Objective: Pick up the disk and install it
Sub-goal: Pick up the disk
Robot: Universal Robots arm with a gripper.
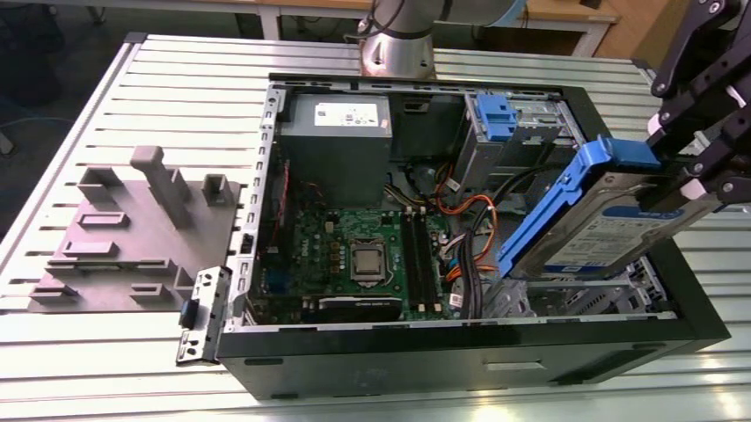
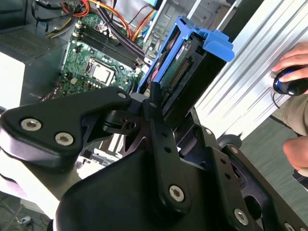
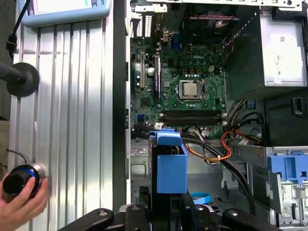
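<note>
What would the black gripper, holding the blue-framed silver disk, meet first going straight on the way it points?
Probably the silver metal drive bay in the black computer case: the disk leads the gripper toward it. Depth is unclear; black cables lie close.

In the exterior view the arm (image 1: 397,44) is a brushed silver-grey metal cylinder, crossed by a thin dark seam. The tool (image 1: 687,189) is mostly matte black, built from flat bar links (image 1: 704,79) with rounded ends that are pinned one to another. In the second wrist view the tool (image 2: 168,103) carries bright silver socket-head screws (image 2: 31,124) at its pivots, above a broad, smooth, rounded black housing (image 2: 120,197). In the first wrist view the tool (image 3: 166,211) shows the same black links and round pivots.
</note>
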